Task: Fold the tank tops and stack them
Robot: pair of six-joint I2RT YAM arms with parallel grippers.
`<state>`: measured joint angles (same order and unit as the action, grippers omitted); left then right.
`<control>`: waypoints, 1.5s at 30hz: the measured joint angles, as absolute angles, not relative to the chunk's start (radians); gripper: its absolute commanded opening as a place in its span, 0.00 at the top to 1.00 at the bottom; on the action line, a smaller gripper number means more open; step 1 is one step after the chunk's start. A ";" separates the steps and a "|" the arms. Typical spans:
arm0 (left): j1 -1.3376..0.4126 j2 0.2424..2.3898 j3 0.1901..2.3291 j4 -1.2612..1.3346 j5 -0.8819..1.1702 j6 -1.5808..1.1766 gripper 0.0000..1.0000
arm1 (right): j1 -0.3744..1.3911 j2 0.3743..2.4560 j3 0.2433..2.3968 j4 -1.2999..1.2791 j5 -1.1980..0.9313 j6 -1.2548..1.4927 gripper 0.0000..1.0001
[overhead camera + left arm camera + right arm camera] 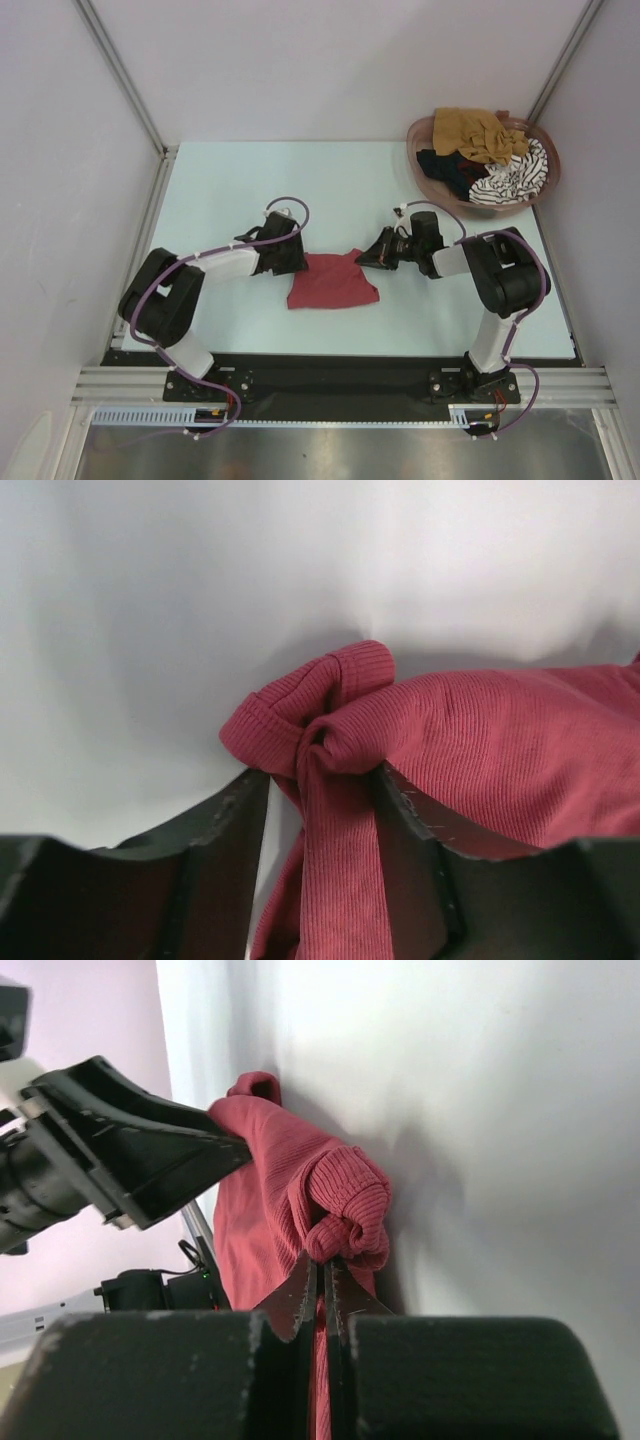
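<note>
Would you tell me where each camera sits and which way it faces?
Top external: above, behind the robot, looking down on table; left arm and right arm show.
Left wrist: left arm, looking over open left tool at the dark red tank top.
Right wrist: right arm, looking over right tool, shut on it.
Shared: that top.

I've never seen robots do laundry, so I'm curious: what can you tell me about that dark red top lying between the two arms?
The dark red tank top looks like soft ribbed knit with a banded edge. It lies mostly flat on the pale table as a roughly square fold between the arms. The right gripper pinches a bunched corner at its right edge, jaws closed. At its left edge, another bunched corner sits between the parted jaws of the left gripper.
</note>
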<state>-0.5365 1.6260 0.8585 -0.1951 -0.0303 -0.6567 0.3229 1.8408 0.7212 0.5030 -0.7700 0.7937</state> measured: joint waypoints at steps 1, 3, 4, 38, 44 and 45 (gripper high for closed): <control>-0.537 1.636 0.859 -0.194 -0.029 -0.656 0.52 | 0.323 1.841 0.721 0.511 -0.773 0.794 1.00; -0.536 1.643 0.860 -0.188 -0.027 -0.656 0.52 | 0.323 1.841 0.721 0.517 -0.777 0.794 1.00; -0.537 1.643 0.860 -0.187 -0.027 -0.656 0.52 | 0.323 1.841 0.721 0.519 -0.777 0.793 1.00; -0.273 1.789 0.468 0.767 0.593 -0.894 1.00 | 0.224 2.110 0.654 1.048 -0.949 1.103 1.00; -0.252 1.798 0.467 0.776 0.610 -0.897 1.00 | 0.191 2.154 0.632 1.185 -0.981 1.178 1.00; -0.248 1.798 0.467 0.776 0.611 -0.897 1.00 | 0.184 2.154 0.628 1.189 -0.983 1.179 1.00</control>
